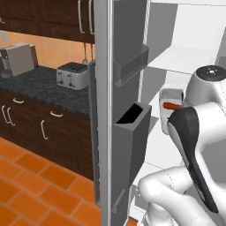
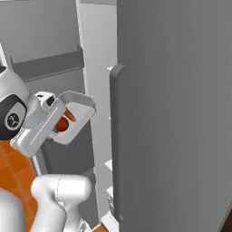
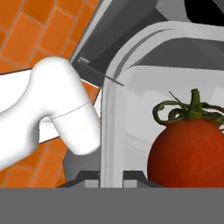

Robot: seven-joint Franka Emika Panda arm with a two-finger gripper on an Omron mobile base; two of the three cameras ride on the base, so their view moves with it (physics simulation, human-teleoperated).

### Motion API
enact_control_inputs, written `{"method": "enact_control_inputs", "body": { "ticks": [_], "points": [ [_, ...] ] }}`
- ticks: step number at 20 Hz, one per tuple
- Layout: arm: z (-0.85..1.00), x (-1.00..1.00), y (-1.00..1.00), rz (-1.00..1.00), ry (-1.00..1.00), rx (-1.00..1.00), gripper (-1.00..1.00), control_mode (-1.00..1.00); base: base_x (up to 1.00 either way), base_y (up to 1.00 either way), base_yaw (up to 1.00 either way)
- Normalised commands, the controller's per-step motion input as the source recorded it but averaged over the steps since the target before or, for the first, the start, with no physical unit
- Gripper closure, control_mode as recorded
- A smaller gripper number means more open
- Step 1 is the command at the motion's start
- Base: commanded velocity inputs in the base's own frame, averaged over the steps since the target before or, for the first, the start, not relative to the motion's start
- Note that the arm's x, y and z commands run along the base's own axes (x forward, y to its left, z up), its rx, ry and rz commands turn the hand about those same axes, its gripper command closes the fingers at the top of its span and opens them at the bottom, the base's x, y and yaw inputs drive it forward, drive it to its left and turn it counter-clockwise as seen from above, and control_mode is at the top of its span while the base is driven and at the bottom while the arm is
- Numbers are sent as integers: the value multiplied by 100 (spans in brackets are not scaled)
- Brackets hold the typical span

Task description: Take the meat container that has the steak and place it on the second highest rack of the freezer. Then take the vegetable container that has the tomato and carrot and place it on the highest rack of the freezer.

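Inside the white vegetable container (image 2: pixel 79 105) lie tomato (image 3: pixel 190 151) and carrot (image 1: pixel 172 106).

Claw (image 3: pixel 111 177) closed, arm raised

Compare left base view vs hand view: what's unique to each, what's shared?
Left base view alone: silver toaster on the dark speckled counter, grey angular door bins, pale freezer shelf, and the thin orange-brown carrot across the tub.

Hand view alone: round glossy red tomato with its green stem, close up, and the shut gripper clamping the tub's rim.

Both: the white plastic tub, orange floor tiles.
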Motion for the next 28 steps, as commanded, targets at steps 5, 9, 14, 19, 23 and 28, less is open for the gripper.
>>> {"method": "enact_control_inputs", "body": {
  "ticks": [5,9,14,19,23,28],
  "points": [
    [27,49,-25,-10,-22,4,100,-100,0,0,0],
    [12,36,-27,-10,-28,1,100,-100,0,0,0],
    [3,51,-15,-8,-15,0,100,-100,0,0,0],
    [16,84,-7,0,3,0,100,-100,0,0,0],
    [6,70,-19,0,6,0,100,-100,0,0,0],
    [0,55,-26,0,3,0,100,-100,0,0,0]
  ]
}}
